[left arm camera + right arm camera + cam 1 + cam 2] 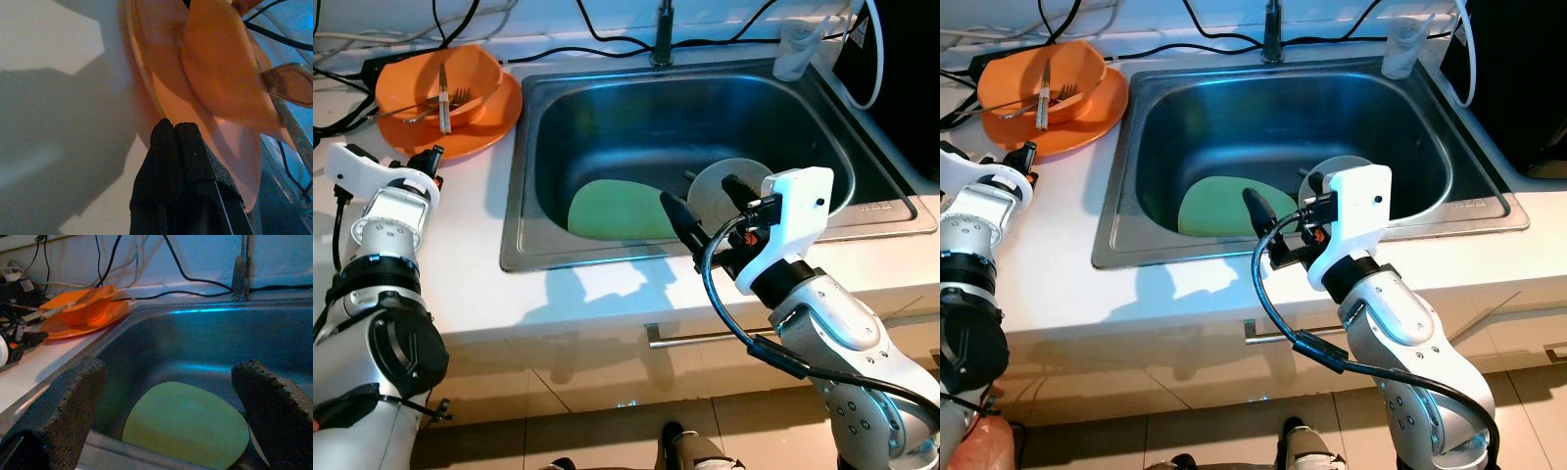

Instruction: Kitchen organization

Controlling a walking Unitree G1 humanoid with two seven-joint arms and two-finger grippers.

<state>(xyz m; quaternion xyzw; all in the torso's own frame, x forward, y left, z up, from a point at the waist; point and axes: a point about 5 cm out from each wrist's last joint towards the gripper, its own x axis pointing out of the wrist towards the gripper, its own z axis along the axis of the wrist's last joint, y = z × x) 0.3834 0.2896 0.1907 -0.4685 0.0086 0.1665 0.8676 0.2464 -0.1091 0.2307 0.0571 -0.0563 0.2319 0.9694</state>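
An orange plate [494,122] holds an orange bowl [470,73] with a fork and another utensil [443,103] in it, on the counter left of the sink. My left gripper [431,157] is shut and empty, its fingertips [174,129] right at the plate's near rim. In the steel sink [538,147] a light green plate [612,211] lies tilted beside a grey round plate [713,196]. Over the sink's front edge my right gripper [700,191] is wide open, with the green plate [188,423] below and between its fingers [78,396].
A faucet [661,34] stands behind the sink, with black cables [607,34] along the back wall. A clear cup [796,49] sits at the sink's far right corner, next to a black appliance [896,69]. A drawer handle [690,338] runs below the counter edge.
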